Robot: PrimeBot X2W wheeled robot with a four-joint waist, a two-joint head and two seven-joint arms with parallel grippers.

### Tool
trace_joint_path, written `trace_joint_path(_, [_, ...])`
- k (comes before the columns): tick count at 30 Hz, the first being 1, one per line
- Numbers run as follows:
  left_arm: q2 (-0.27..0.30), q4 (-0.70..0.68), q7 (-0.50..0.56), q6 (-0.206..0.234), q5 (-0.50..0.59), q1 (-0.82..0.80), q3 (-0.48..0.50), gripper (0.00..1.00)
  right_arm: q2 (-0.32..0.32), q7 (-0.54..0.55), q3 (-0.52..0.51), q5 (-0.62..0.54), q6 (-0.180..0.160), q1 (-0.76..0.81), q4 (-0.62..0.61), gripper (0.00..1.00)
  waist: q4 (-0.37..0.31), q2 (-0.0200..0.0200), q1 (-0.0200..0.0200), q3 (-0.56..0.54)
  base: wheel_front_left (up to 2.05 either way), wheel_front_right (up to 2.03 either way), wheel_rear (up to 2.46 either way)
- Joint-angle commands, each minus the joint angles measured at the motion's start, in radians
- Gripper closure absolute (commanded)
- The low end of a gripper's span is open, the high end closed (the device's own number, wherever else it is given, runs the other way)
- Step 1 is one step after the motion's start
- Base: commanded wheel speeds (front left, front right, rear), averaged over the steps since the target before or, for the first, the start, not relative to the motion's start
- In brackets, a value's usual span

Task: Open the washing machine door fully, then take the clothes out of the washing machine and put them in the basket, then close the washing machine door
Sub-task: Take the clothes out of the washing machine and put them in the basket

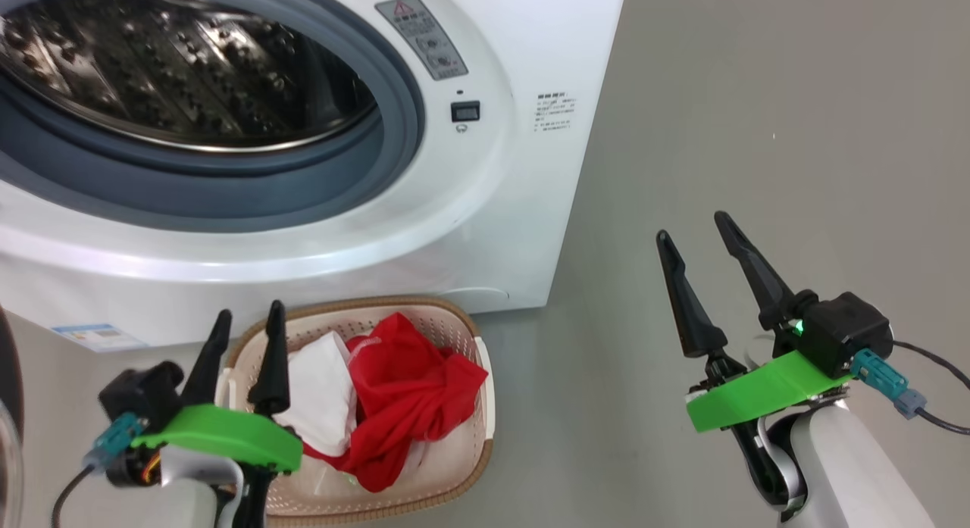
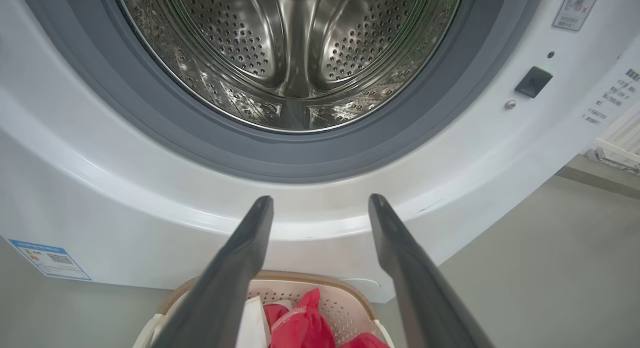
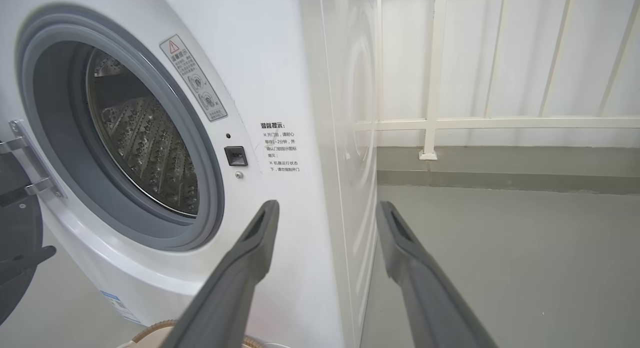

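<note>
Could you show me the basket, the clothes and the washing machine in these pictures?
basket (image 1: 436, 325): head view, on its perforated far wall.
clothes (image 1: 402, 392): head view, on the middle of the red garment.
washing machine (image 2: 295, 53): left wrist view, on the steel drum inside.

Ahead of the left gripper, the washer is smooth glossy white, its drum shiny perforated steel, its ring matt grey rubber. Below the gripper, the basket is perforated cream plastic with a brown woven-look rim. The clothes are soft, crumpled cloth.
</note>
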Motion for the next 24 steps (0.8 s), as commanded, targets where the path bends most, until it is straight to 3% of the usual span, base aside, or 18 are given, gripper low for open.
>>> trace_joint_path(1, [0.016,-0.043,-0.012,-0.006,0.010,0.024,0.040,0.00,0.005,-0.006,0.017,0.001,0.007,0.010,-0.021,0.00,0.005,-0.0001,0.0000,-0.029,0.00,0.00,0.00])
trace_joint_path(16, [0.017,-0.391,-0.012,-0.006,0.142,0.211,0.068,0.00,0.005,-0.006,-0.025,-0.031,0.007,0.063,-0.026,0.00,0.009,-0.0001,0.0000,-0.105,0.00,0.00,0.00])
trace_joint_path(24, [0.015,-0.474,-0.012,-0.006,0.182,0.270,0.093,0.00,0.005,-0.006,-0.042,-0.047,0.007,0.095,-0.030,0.00,0.003,-0.0001,0.0000,-0.138,0.00,0.00,0.00])
